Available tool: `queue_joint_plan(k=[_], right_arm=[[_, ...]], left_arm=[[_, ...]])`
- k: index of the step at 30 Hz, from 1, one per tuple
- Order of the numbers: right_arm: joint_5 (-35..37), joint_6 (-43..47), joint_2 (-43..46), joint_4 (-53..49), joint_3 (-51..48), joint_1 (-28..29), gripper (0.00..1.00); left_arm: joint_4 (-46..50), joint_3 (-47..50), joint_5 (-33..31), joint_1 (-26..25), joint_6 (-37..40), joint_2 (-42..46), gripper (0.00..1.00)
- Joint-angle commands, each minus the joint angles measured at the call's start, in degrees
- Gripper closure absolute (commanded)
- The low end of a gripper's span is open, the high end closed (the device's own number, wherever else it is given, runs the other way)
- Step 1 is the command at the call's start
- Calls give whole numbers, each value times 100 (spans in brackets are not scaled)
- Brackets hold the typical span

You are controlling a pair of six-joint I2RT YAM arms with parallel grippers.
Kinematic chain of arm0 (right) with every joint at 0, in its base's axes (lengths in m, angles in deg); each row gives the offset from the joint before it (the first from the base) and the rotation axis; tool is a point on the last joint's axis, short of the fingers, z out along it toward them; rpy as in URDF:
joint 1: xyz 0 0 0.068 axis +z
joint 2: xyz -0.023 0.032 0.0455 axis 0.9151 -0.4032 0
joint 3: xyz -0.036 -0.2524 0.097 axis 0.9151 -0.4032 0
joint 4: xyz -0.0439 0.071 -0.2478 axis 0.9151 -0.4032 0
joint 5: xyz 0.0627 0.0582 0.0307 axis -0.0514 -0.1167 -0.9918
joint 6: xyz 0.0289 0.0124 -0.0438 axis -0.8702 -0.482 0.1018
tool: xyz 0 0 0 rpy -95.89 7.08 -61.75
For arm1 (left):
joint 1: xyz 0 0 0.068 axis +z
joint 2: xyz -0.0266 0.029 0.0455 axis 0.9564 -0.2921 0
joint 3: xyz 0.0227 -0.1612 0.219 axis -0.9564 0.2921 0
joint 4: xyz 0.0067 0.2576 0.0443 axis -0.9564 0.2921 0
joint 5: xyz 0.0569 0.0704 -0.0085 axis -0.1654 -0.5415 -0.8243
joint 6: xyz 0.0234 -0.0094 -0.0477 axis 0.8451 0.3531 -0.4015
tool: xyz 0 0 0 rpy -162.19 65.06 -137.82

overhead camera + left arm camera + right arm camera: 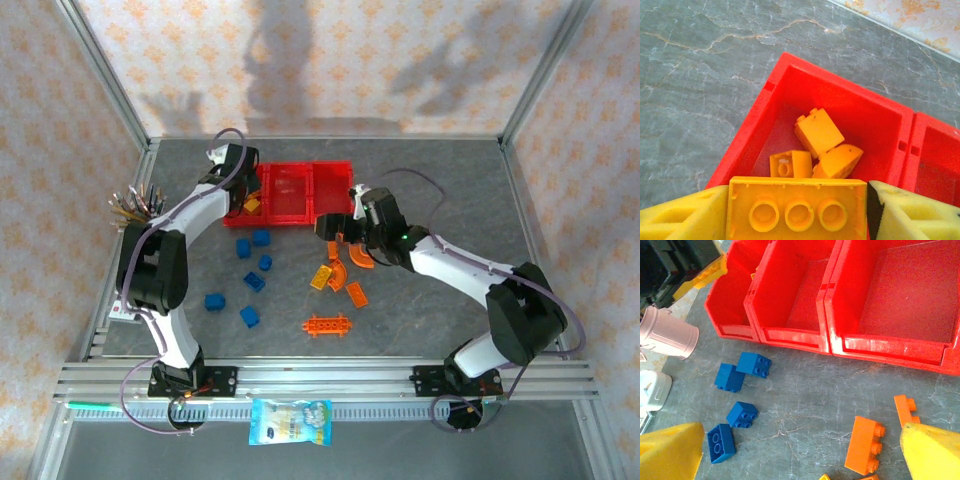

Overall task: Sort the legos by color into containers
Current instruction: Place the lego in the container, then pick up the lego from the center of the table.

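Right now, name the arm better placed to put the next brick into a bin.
Left. The left gripper has a yellow brick between its jaws above the leftmost bin, where three yellow bricks lie. The right gripper hangs open over loose orange bricks, holding nothing.

Bins (790,335) glossy red plastic, bricks (817,132) smooth plastic, tabletop (700,75) matt stone-look w/ veins, frame rails (330,375) bare metal.
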Motion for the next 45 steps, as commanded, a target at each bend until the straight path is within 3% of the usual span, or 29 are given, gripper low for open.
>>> queue_joint_plan(k=[1,11,15,19,31,38,45], right_arm=[[143,92,-33,-44,218,13,0],[16,24,171,-109,190,-62,0],[40,-9,332,-268,40,-114,0],[56,-44,473,-495,-196,-154,0],[-8,-533,1222,-782,-1296,-154,0],[25,-724,1671,-784,-1921,-180,0],[-61,-873,1999,-684,-2230,-284,0]], left_arm=[[29,-354,65,89,116,-166,29],[42,-237,463,121,136,202,23],[-262,294,1112,78,87,755,23],[-320,886,1366,-183,141,1344,23],[82,2426,1226,-2170,55,2582,24],[185,2742,1249,-3238,55,2402,24],[120,2852,1289,-3747,186,1936,23]])
